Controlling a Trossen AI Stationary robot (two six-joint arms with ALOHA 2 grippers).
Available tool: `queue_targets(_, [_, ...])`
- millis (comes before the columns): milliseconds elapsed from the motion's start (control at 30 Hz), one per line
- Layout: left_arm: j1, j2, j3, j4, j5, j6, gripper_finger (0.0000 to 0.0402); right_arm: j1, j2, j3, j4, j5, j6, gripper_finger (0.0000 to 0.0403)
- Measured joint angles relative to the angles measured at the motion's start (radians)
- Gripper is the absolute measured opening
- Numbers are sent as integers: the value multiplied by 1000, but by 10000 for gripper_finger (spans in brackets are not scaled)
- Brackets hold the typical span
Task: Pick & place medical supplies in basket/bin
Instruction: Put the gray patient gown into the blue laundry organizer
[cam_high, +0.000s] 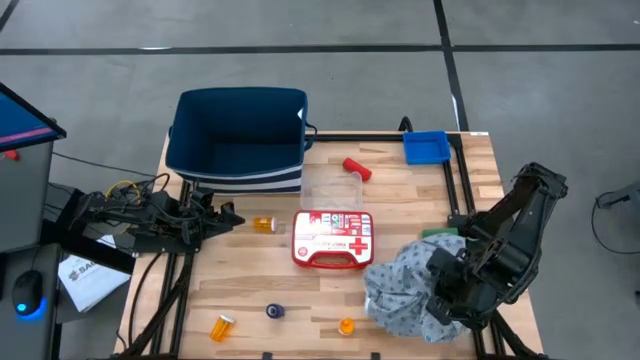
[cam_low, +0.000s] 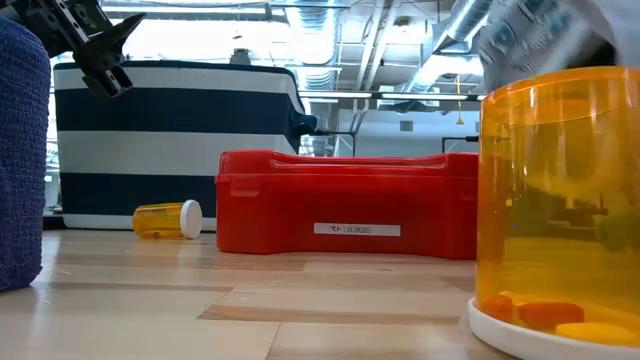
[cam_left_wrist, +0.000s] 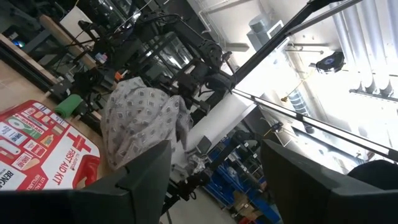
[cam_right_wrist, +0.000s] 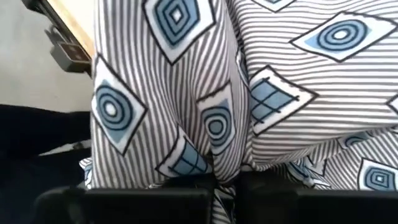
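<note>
The grey-white patterned cloth (cam_high: 400, 285) is bunched up at the table's near right, with my right gripper (cam_high: 442, 292) shut on it; the left wrist view shows the cloth (cam_left_wrist: 143, 118) hanging raised. My left gripper (cam_high: 225, 218) waits open at the left, above the table. Orange pill bottles lie on their sides on the wood (cam_high: 264, 224), (cam_high: 222, 326), and one stands near the front edge (cam_high: 346, 325). A dark blue cylinder (cam_high: 275, 312) and a red cylinder (cam_high: 357, 169) rest on the table. The navy basket (cam_high: 240, 135) stands far left and the blue bin (cam_high: 427, 147) far right. My right gripper pinches a bunched fold of the cloth (cam_right_wrist: 214, 168) between its two fingers (cam_right_wrist: 143, 199). It comes from above, pointing steeply down. The cloth hangs below it in slack folds; my left finger hides whether its lower end (cam_left_wrist: 124, 158) is on the table.
The red-and-white first-aid case (cam_high: 333, 238) lies in the middle, with a clear plastic box (cam_high: 330, 188) behind it. A green item (cam_high: 437, 233) sits by the cloth's far edge. A black frame rail (cam_high: 455, 180) runs along the right side.
</note>
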Motion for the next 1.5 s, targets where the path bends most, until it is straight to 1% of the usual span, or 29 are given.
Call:
queue_targets(200, [0, 0, 0, 0, -12, 1, 239, -8, 0, 75, -53, 101, 22, 11])
queue_targets(300, [0, 0, 0, 0, -13, 1, 239, -18, 0, 113, -79, 136, 21, 11])
queue_targets(433, [0, 0, 0, 0, -22, 0, 239, -33, 1, 164, -99, 208, 9, 11])
queue_targets(567, [0, 0, 0, 0, -25, 0, 239, -62, 1, 218, -101, 288, -42, 11])
queue_targets(667, [0, 0, 0, 0, -31, -1, 239, -90, 1, 260, -90, 369, -97, 11])
queue_targets(800, [0, 0, 0, 0, -31, -1, 239, -123, 1, 311, -38, 476, -185, 11])
queue_targets(1000, [0, 0, 0, 0, -48, -1, 239, -190, 1, 373, 74, 591, -368, 11])
queue_targets(1100, [0, 0, 0, 0, -49, 0, 239, -232, 1, 393, 161, 641, -491, 11])
queue_targets(1200, [0, 0, 0, 0, -55, 0, 239, -274, 1, 407, 275, 680, -647, 11])
queue_targets(1333, [0, 0, 0, 1, -66, 0, 239, -341, 1, 409, 443, 709, -876, 11])
queue_targets(1500, [0, 0, 0, 0, -67, 1, 239, -428, 1, 409, 637, 716, -1134, 11])
